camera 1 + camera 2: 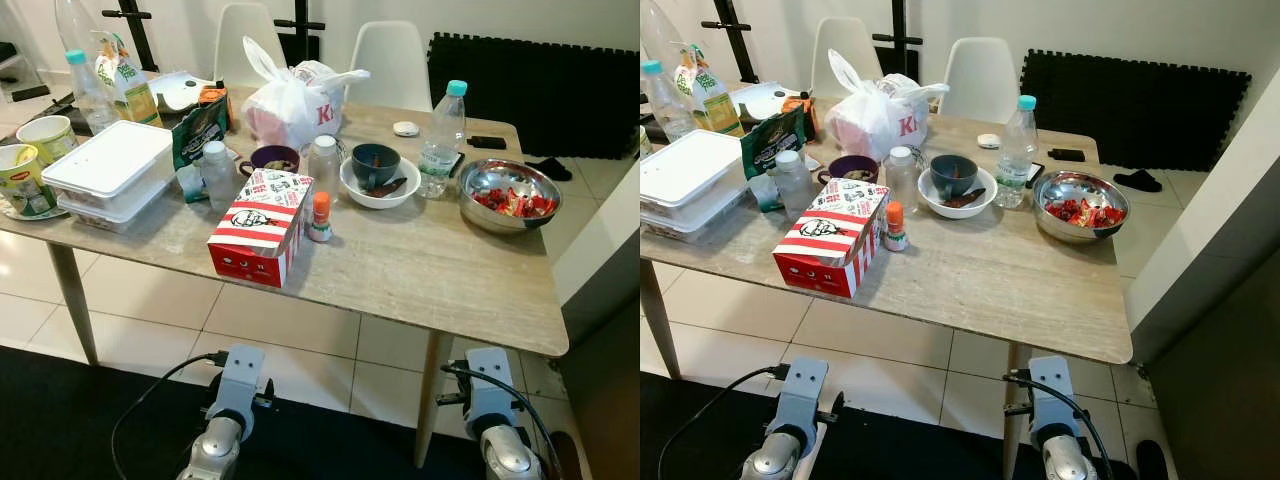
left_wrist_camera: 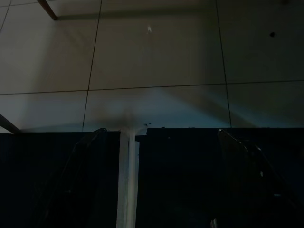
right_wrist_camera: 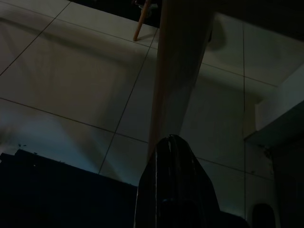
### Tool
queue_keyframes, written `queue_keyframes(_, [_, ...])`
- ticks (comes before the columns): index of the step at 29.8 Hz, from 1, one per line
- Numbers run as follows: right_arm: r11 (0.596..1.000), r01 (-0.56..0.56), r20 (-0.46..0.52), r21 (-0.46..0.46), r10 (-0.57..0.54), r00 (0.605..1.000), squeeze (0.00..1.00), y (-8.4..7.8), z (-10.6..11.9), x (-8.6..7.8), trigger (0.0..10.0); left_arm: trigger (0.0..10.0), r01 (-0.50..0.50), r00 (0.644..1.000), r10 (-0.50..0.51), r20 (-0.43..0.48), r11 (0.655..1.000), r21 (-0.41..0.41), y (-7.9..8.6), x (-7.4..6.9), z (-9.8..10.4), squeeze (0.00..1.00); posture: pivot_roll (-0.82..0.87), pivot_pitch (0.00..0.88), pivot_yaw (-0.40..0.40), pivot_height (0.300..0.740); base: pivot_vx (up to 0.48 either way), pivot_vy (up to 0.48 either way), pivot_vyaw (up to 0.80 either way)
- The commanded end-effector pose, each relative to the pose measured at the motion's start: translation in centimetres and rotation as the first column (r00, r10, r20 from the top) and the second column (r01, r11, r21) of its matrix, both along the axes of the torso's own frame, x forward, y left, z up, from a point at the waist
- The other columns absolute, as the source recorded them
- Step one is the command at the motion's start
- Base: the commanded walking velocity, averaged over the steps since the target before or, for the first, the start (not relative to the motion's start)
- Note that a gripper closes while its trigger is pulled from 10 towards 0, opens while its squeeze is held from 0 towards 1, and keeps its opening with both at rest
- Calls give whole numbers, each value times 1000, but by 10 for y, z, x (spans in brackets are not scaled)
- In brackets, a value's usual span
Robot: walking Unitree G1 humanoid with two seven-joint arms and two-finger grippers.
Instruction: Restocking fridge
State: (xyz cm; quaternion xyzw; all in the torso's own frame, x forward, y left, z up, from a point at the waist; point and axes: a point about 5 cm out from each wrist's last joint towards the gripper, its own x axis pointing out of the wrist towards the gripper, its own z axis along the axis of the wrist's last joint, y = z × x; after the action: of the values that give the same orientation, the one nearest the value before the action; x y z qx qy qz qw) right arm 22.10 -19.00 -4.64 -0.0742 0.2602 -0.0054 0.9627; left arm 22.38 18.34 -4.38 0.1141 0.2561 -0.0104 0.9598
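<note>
A wooden table (image 1: 420, 270) stands before me, crowded with food. A red-striped KFC box (image 1: 258, 226) lies near the front, with a small orange-capped bottle (image 1: 320, 218) beside it. Behind them stand two clear jars (image 1: 216, 172), a white bowl holding a dark cup (image 1: 379, 175), a water bottle (image 1: 441, 140) and a steel bowl of red sweets (image 1: 510, 195). Stacked white containers (image 1: 110, 170) sit at the left. Both arms hang below the table edge. My left gripper (image 2: 161, 131) is open over the floor; my right gripper (image 3: 173, 137) is shut beside a table leg (image 3: 166, 76).
A white plastic bag (image 1: 295, 100), a juice carton (image 1: 125, 85) and noodle cups (image 1: 25, 180) crowd the table's back and left. Two white chairs (image 1: 395, 60) stand behind it. A black foam mat (image 1: 1140, 100) leans on the wall. A white and grey panel (image 1: 1210, 250) rises at the right.
</note>
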Motion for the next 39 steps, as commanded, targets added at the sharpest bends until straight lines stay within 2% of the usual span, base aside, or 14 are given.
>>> queue_keyframes(1, [1000, 7, -20, -9, -7, 1000, 0, -3, -3, -4, 10000, 10000, -5, 1000, 5, -12, 1000, -10, -3, -2, -2, 0, -60, 49, -53, 740, 0, 0, 0])
queue_keyframes(23, [1000, 3, -21, -10, -3, 1000, 0, -3, -3, -5, 10000, 10000, 9, 1000, -9, -15, 1000, -9, -5, -1, -2, 0, -59, 48, -53, 740, 0, -437, 0])
queue_keyframes(39, [1000, -1, -20, -13, 1, 1000, 0, -3, -3, -4, 10000, 10000, 9, 1000, -9, -15, 1000, -24, -4, -3, -3, 0, -59, 45, -54, 740, 0, 0, 0])
